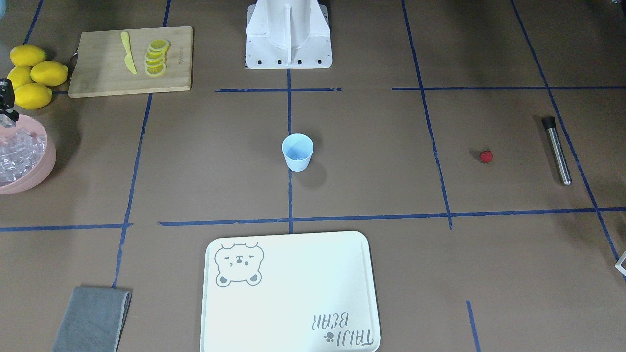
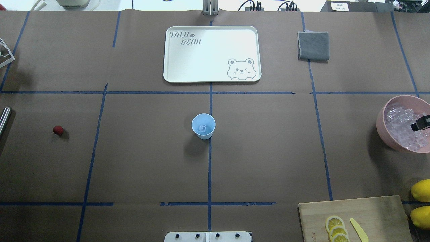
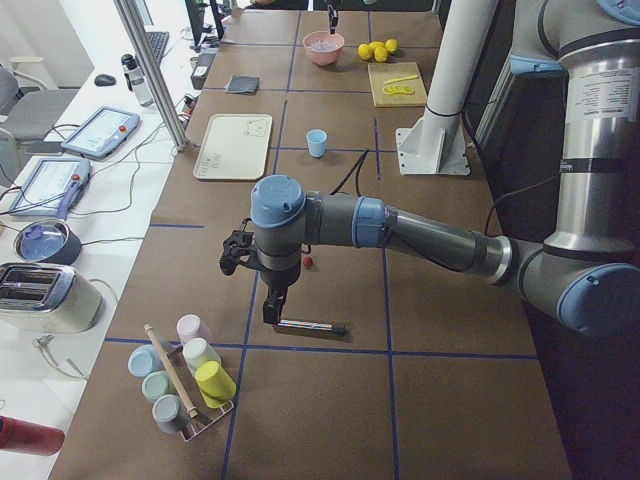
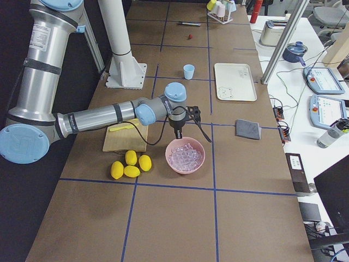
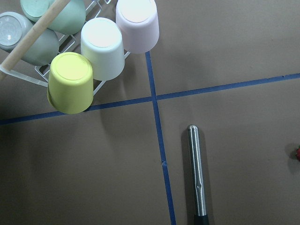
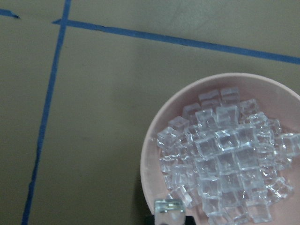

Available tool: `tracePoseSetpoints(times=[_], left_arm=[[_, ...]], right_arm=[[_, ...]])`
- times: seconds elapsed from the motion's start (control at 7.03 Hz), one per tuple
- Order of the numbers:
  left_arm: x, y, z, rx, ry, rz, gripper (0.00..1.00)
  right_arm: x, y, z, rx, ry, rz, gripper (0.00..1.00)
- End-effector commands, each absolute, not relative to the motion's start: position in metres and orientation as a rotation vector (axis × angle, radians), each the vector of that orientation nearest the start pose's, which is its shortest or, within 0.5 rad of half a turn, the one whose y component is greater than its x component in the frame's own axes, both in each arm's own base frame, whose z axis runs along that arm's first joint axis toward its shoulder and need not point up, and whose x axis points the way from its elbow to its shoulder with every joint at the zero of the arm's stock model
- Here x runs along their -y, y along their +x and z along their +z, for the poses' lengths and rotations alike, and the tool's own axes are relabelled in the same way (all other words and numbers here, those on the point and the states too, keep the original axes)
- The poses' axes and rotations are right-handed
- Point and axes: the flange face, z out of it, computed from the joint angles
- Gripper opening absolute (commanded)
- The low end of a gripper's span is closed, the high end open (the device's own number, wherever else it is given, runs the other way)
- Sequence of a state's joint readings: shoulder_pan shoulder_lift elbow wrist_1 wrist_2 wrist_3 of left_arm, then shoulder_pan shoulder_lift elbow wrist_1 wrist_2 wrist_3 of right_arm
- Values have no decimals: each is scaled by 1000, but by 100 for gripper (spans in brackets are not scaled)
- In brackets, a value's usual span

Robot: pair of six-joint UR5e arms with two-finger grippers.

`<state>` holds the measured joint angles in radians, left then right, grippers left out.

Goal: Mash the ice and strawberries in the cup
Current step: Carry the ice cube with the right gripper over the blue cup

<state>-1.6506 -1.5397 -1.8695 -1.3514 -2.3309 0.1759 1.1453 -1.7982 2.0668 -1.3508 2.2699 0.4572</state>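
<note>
The right gripper (image 6: 168, 216) pinched one ice cube (image 6: 168, 206) just above the pink bowl (image 6: 149, 159). The left gripper (image 3: 272, 310), its opening impossible to judge, hung over the steel muddler (image 5: 197, 173). Only the overhead view showed another cube (image 2: 202, 128) inside the cup (image 2: 204, 136), with the strawberry (image 2: 58, 130) well apart.

I work in a robot lab: my surface (image 2: 144, 161) is papered brown and gridded with blue tape (image 2: 209, 174), and control tablets (image 3: 100, 131) lie on the side bench.
</note>
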Motion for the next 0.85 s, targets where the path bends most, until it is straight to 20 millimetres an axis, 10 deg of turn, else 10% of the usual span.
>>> tracePoseSetpoints(times=[0.0, 0.28, 0.71], left_arm=[[460, -102, 553, -750, 136, 106, 100], [461, -102, 556, -751, 131, 104, 100], [461, -102, 560, -752, 123, 101, 100]], right_arm=[[452, -145, 407, 841, 136, -153, 0], [492, -236, 274, 844, 47, -159, 0], [464, -383, 155, 851, 2, -37, 0]])
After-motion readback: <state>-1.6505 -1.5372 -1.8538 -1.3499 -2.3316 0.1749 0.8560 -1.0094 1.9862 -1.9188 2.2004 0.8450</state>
